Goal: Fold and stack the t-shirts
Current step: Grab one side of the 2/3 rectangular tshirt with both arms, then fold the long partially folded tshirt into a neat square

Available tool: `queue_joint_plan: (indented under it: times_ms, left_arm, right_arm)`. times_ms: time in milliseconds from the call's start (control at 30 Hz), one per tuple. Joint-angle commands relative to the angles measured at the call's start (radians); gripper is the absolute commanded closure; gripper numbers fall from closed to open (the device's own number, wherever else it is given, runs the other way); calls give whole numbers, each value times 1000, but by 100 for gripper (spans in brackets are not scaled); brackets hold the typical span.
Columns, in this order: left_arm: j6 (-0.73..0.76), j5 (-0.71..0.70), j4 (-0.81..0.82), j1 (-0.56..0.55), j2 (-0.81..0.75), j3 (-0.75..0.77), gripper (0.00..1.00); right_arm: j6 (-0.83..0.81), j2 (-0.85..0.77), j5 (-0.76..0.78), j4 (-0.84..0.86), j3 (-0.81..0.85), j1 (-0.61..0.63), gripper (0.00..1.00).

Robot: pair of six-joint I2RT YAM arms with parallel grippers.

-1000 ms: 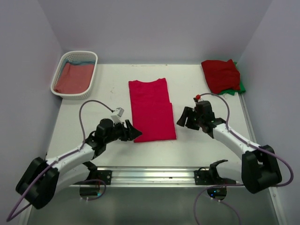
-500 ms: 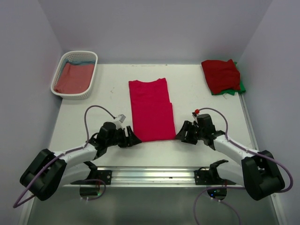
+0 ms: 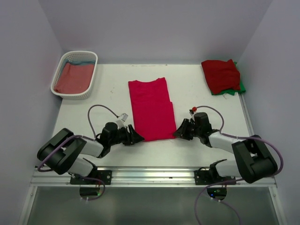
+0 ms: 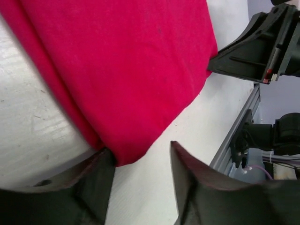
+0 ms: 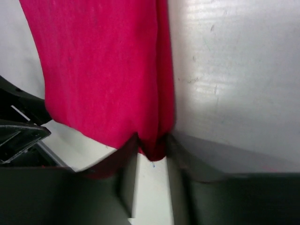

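The crimson t-shirt [image 3: 151,108] lies flat mid-table, folded into a long strip. My left gripper [image 3: 136,137] sits low at its near left corner. In the left wrist view that gripper [image 4: 139,152] is open, with the crimson corner [image 4: 126,84] against one finger and bare table by the other. My right gripper [image 3: 178,132] is at the near right corner. In the right wrist view it [image 5: 151,144] is shut on the tip of the crimson cloth [image 5: 103,70], which fills the gap between its fingers.
A dark red t-shirt [image 3: 220,74] lies folded on a green one [image 3: 241,87] at the back right. The white basket [image 3: 75,96] at the back left holds a dusty-red tee [image 3: 72,77] and a blue one [image 3: 79,61]. A metal rail [image 3: 150,173] runs along the near edge.
Both arms have dropped and moved towards the near edge, reaching the shirt's two near corners. The right jaws have narrowed onto the right corner.
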Motion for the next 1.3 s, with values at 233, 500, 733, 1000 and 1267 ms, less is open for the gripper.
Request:
queue_joint_plan:
  times_ms: [233, 500, 733, 1000, 1267]
  left_arm:
    - [71, -49, -145, -3, 117, -87, 100]
    - [2, 40, -436, -39, -389, -198, 100]
    - [-50, -21, -999, -84, -948, 13, 100]
    - [73, -122, -1041, -84, -813, 193, 100]
    - [275, -391, -924, -72, -572, 414, 100]
  right_arm:
    - [-13, -71, 87, -47, -67, 61, 100]
    - [4, -555, 153, -512, -30, 188, 100]
    - [15, -820, 148, -839, 86, 196, 100]
    - [-91, -659, 264, -696, 214, 196, 100]
    - [-227, -247, 421, -415, 433, 191, 100]
